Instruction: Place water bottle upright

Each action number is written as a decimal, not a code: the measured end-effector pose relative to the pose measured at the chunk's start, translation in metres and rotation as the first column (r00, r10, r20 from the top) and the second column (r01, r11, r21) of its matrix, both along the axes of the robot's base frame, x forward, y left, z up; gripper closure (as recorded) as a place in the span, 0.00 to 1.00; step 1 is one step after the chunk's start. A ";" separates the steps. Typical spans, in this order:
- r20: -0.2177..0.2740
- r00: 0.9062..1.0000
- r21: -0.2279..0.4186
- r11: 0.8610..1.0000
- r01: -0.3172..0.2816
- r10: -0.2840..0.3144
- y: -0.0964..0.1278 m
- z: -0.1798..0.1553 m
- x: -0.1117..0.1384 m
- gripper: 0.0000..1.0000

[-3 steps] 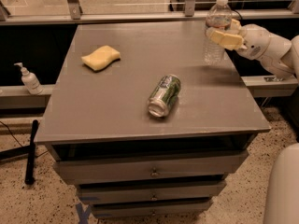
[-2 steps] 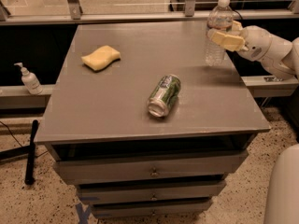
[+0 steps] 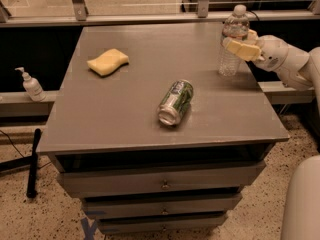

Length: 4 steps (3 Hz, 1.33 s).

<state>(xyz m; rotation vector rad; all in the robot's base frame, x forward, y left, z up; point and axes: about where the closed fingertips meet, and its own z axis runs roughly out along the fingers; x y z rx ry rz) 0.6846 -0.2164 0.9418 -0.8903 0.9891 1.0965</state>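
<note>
- While the water bottle (image 3: 229,63) stands upright near the far right corner of the bench (image 3: 125,119), cap uppermost, its base looks to be down on the top, though I cannot tell whether its full weight rests there
- Reaching in from beyond the bench's right edge, the gripper (image 3: 243,44) has its jaws closed on the bottle's upper body, one pale pad across the front and the other behind
- Judged from this, the step in hand is the very end of the placing: the bottle is set, and only the release is left
- What the next move calls for is an even opening of the jaws, then a clean retreat to the right or upward, since a light, tall bottle so close to the edge could tip at a slight brush
- Well apart, a green and silver can (image 3: 176,103) lies on its side mid-bench, a yellow sponge (image 3: 107,62) sits toward the far left, and a white pump bottle (image 3: 31,85) stands on a ledge off the bench's left side
</note>
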 end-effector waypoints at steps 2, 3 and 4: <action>-0.028 1.000 0.004 1.000 0.014 -0.014 -0.004 -0.007 0.004 0.60; -0.033 0.999 0.007 1.000 0.016 -0.016 -0.005 -0.009 0.004 0.34; -0.034 0.999 0.007 1.000 0.016 -0.016 -0.006 -0.010 0.004 0.13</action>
